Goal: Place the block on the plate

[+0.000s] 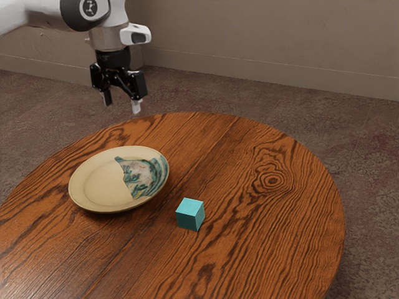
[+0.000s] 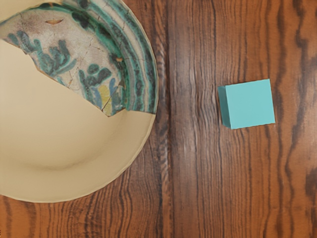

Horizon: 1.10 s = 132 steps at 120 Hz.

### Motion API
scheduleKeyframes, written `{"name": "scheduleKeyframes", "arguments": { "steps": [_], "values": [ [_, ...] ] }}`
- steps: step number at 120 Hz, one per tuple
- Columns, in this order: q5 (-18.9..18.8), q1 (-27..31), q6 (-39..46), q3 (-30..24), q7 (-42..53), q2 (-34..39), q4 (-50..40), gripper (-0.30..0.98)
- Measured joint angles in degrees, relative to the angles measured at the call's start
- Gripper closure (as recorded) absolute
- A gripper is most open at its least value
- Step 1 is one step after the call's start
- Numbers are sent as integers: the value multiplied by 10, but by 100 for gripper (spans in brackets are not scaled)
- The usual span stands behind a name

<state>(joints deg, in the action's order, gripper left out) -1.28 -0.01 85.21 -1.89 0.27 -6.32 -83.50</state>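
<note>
My gripper [image 1: 121, 107] hangs high at the exterior view's upper left, above and behind the plate, its two fingers apart with nothing between them. A turquoise block [image 1: 190, 214] rests on the wooden table, a short gap from the plate's rim on the exterior view's right side. The plate [image 1: 100, 184] is cream with a green, blue and white patterned part. From the hand, the block [image 2: 250, 104] and the patterned plate [image 2: 99, 153] are both visible below, apart from each other.
The round brown wood-grain table [image 1: 249, 237] carries the plate and block. A carpeted floor [image 1: 368, 143] surrounds it, and a beige wall [image 1: 268, 37] stands behind.
</note>
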Motion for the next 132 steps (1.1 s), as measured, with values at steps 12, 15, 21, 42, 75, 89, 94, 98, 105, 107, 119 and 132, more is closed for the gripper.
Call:
{"name": "scheduleKeyframes", "arguments": {
  "steps": [12, 15, 21, 42, 75, 89, 94, 98, 105, 107, 119, 132],
  "values": [
    [-1, 0, 8, 0, 0, -2, 0, 0],
    [-1, 0, 10, 0, -1, -2, 1, 0],
    [-2, 0, 12, -1, -3, -2, 1, 0],
    [21, -2, 36, -22, -10, -28, -5, 0],
    [84, -10, 121, -58, -18, -36, -122, 0],
    [104, -21, 154, -60, -20, -47, -152, 0],
    [109, -24, 163, -60, -21, -52, -158, 0],
    [112, -25, 170, -60, -21, -59, -160, 0],
    [112, -26, 181, -60, -22, -72, -162, 0],
    [110, -26, 184, -60, -22, -76, -162, 0],
    [103, -26, 204, -58, -21, -95, -162, 0],
    [100, -26, 222, -54, -20, -122, -155, 0]
  ]
}}
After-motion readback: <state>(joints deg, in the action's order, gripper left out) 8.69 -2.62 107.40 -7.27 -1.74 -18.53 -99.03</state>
